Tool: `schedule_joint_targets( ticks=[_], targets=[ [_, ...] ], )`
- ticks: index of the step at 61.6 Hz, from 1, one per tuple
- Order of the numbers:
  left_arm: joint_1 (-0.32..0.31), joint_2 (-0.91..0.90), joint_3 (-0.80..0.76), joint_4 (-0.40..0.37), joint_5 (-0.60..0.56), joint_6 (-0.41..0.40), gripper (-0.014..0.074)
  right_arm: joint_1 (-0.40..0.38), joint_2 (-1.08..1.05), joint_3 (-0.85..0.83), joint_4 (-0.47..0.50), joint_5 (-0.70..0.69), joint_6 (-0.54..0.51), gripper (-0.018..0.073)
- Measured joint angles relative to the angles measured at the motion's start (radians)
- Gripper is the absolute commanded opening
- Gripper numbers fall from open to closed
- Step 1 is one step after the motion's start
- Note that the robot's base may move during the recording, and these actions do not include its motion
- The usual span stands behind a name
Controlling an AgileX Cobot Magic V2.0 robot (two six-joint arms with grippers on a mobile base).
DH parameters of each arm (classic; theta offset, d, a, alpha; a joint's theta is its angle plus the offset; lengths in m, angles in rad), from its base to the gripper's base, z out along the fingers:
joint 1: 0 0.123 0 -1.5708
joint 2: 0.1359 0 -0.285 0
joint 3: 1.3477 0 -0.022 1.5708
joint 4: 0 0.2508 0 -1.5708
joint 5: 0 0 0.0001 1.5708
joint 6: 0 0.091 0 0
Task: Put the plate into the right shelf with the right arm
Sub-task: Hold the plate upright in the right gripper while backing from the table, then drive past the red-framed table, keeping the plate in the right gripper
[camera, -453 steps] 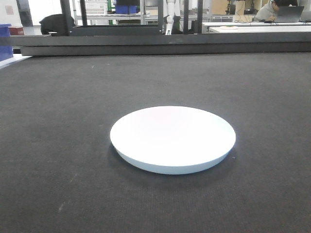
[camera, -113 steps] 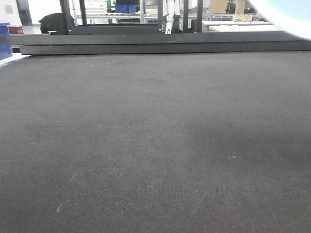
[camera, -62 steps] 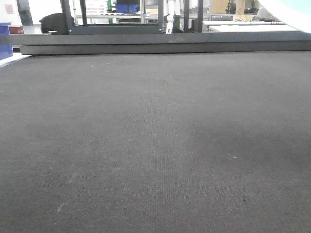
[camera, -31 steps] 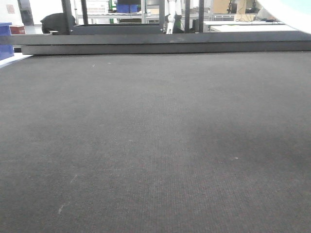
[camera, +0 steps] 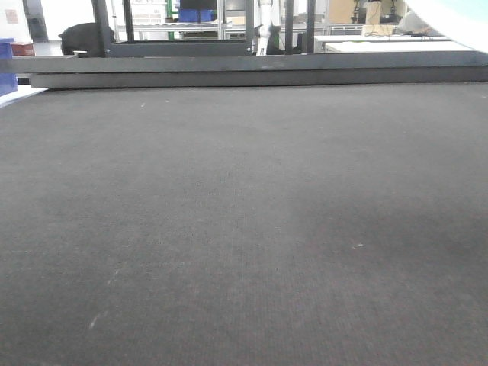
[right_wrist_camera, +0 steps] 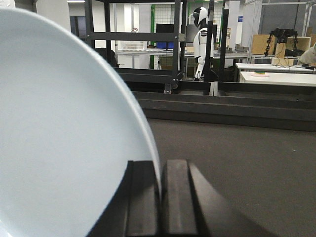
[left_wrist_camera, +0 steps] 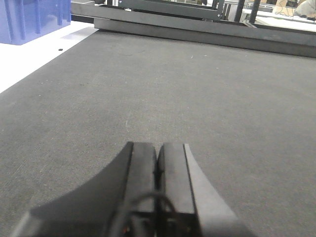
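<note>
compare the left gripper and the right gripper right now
The right gripper is shut on the rim of the plate, holding it on edge; the left gripper is shut on nothing. The left gripper faces bare dark mat; the plate fills much of the right gripper's view. Both are dark and closed.

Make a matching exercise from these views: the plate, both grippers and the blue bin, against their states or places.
1 plate
2 left gripper
3 right gripper
4 blue bin

A shut, holding nothing
B top left corner of the left wrist view
C shut on a rim
D white, gripped by its edge

Pairs: 1-D, 2-A, 3-C, 4-B
</note>
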Motion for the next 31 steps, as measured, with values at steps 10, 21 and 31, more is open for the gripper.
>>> schedule_joint_targets(
  ticks=[10,21,31],
  targets=[
    [0.0,0.0,0.0,0.0,0.0,0.0,-0.0128,0.0,0.0,0.0,0.0,0.0,0.0,0.0054],
    [0.0,0.0,0.0,0.0,0.0,0.0,-0.0128,0.0,-0.001,0.0,0.0,0.0,0.0,0.0054],
    [0.0,0.0,0.0,0.0,0.0,0.0,-0.0128,0.0,-0.001,0.0,0.0,0.0,0.0,0.0054]
  ],
)
